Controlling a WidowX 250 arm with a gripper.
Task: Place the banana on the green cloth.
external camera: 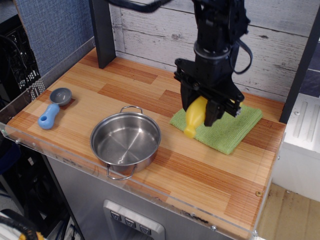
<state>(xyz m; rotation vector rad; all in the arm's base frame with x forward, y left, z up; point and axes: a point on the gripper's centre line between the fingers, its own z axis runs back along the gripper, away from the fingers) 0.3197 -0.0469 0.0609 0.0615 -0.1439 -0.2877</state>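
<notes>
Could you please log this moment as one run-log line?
phase: placing | gripper: shut on banana | position: over green cloth | released: no

- One banana [195, 116]
- One green cloth [230, 131]
- One pot [125, 143]
- One blue scoop [54, 107]
- One gripper [206, 111]
- One wooden table [200, 175]

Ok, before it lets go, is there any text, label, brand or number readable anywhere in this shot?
None readable. The banana, green cloth, steel pot and blue scoop show no markings. The three buttons on the front panel below the counter carry small symbols, too small to read.
</notes>
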